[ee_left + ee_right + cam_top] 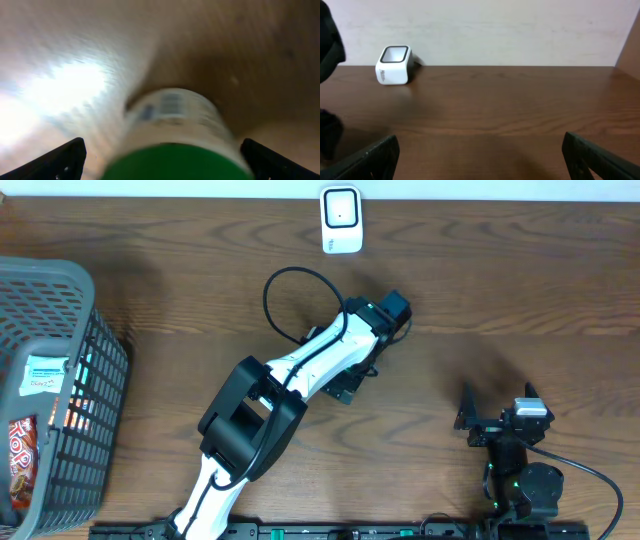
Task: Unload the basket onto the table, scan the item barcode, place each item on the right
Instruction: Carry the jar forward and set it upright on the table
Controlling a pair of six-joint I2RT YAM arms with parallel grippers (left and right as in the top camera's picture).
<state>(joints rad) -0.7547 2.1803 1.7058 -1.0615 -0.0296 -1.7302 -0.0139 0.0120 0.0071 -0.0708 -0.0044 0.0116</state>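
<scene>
The item is a pale jar [175, 117] with a green lid [175, 162] and a barcode label [171, 103]. It shows at the bottom centre of the blurred left wrist view, lid toward the camera. My left gripper [162, 147] is open, with one finger on each side of the lid and a gap showing on the left. In the overhead view the left gripper [352, 383] is at mid-table under its arm, and the jar is hidden there. The white scanner [341, 220] stands at the far edge, also visible as the scanner [394, 65]. My right gripper [480, 160] is open and empty at the front right [497, 420].
A grey mesh basket [60, 300] holding packaged goods stands at the table's left side. A black cable [290, 290] loops above the left arm. A pale wall rises behind the table's far edge.
</scene>
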